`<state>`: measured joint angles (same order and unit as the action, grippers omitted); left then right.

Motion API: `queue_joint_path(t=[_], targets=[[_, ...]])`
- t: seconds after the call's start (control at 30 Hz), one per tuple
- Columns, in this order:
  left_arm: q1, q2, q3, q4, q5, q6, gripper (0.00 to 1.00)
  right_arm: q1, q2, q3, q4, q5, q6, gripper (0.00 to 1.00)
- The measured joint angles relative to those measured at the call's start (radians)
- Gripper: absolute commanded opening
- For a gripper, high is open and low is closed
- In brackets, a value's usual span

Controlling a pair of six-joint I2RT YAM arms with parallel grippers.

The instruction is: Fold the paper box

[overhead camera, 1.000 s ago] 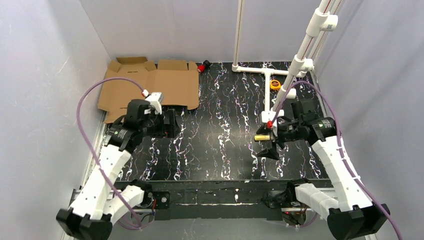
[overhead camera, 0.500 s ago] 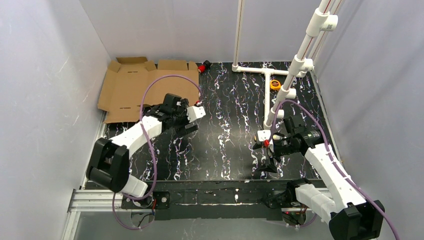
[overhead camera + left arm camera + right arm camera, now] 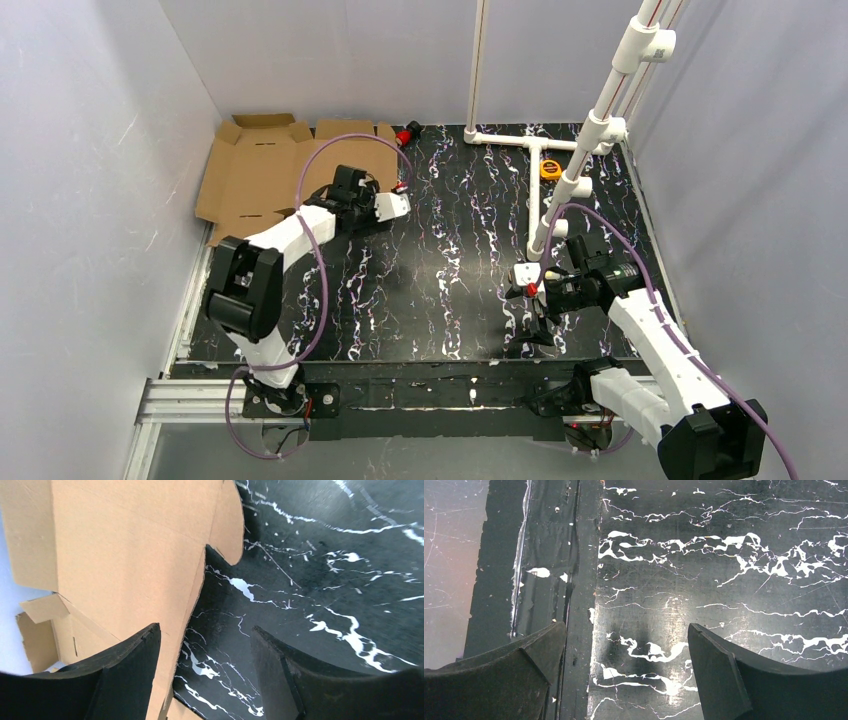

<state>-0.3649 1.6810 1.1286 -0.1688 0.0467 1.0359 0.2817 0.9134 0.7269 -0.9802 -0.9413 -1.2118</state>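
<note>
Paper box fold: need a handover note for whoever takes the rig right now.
Left gripper: open, fingers straddling an edge of the paper box at its near-right corner, not clamped.
Right gripper: open, empty, over bare table near the front edge.
Box: opened out as a sheet in the far-left corner.
Done: nothing folded.
Left: grip the edge, raise the walls, tuck flaps and tabs.

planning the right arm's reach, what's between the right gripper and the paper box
Top view: bare marbled tabletop runs from the right gripper most of the way; the left gripper sits at the paper box's right edge.
</note>
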Motion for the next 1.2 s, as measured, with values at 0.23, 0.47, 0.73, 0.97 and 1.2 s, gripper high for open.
queue_joint_path(t=[0.23, 0.47, 0.73, 0.97, 1.2], targets=[[0.016, 0.120, 0.000, 0.083, -0.109, 0.032, 0.48, 0.000, 0.000, -0.005, 0.010, 0.002, 0.000, 1.00], [0.024, 0.175, 0.009, 0.143, -0.157, 0.051, 0.22, 0.000, 0.001, -0.005, 0.011, 0.002, 0.000, 1.00], [0.021, 0.196, 0.015, 0.160, -0.159, 0.045, 0.00, 0.002, 0.005, -0.005, 0.012, 0.003, 0.000, 1.00], [-0.058, 0.055, -0.068, 0.060, -0.142, -0.076, 0.00, 0.016, 0.018, -0.005, 0.013, 0.004, 0.001, 1.00], [-0.140, -0.027, 0.059, -0.211, -0.044, -0.412, 0.00, 0.025, 0.027, -0.005, 0.013, 0.010, 0.001, 1.00]])
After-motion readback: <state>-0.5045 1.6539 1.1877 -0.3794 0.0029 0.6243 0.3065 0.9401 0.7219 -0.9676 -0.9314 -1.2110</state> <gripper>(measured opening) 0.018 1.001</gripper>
